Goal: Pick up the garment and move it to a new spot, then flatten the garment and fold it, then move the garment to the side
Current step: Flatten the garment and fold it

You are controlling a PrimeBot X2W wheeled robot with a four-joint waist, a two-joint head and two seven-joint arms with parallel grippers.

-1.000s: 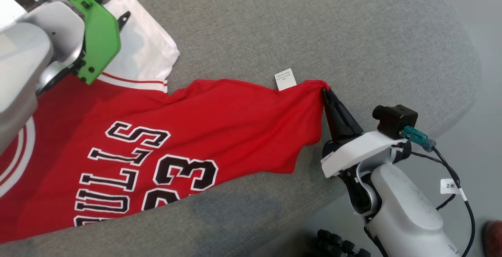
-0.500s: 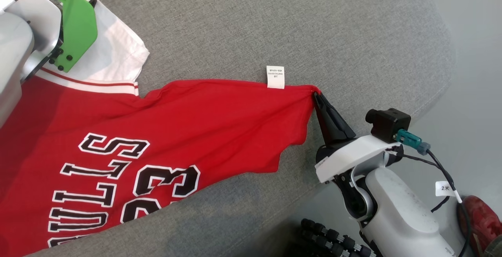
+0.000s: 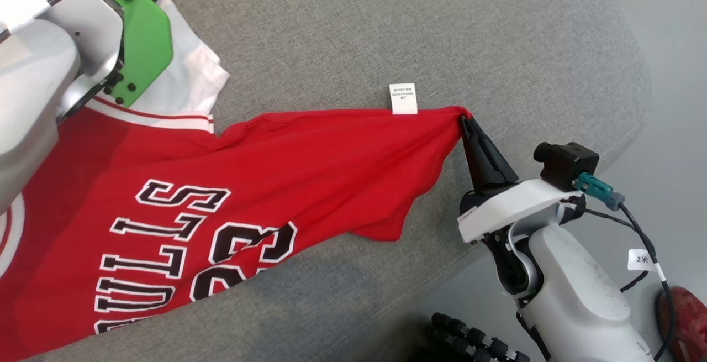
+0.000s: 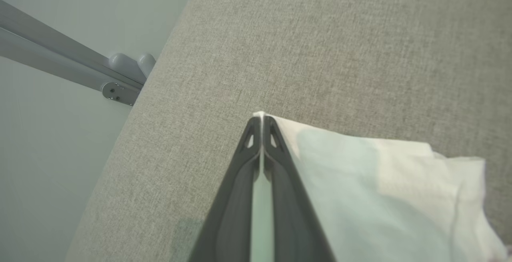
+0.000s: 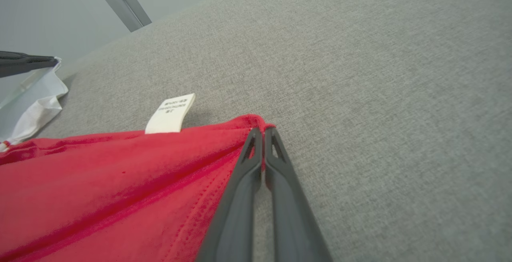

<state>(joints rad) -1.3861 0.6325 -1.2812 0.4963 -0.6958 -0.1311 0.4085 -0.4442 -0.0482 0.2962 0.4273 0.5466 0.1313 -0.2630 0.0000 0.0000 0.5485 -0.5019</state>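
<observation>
Garment (image 3: 276,174) lies stretched lengthwise across the grey cushion (image 3: 386,30), whose far half is bare and whose near edge is close. Toward the cushion's rounded right edge, the right gripper (image 3: 464,120) pinches the red hem corner (image 5: 256,120). The left gripper (image 4: 262,120) is clamped on the white sleeve (image 4: 380,182).

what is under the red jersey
The jersey lies spread on the grey cushion, which shows past its edges. Whatever else may lie beneath the cloth is covered.

1. I count one garment (image 3: 309,168), red with a white sleeve.
2. One care label (image 3: 403,99) on its edge.
3. Two grippers: left gripper (image 4: 262,119), right gripper (image 3: 464,121).
4. One grey cushion (image 3: 386,30).
5. One cable tag (image 3: 639,260).
</observation>
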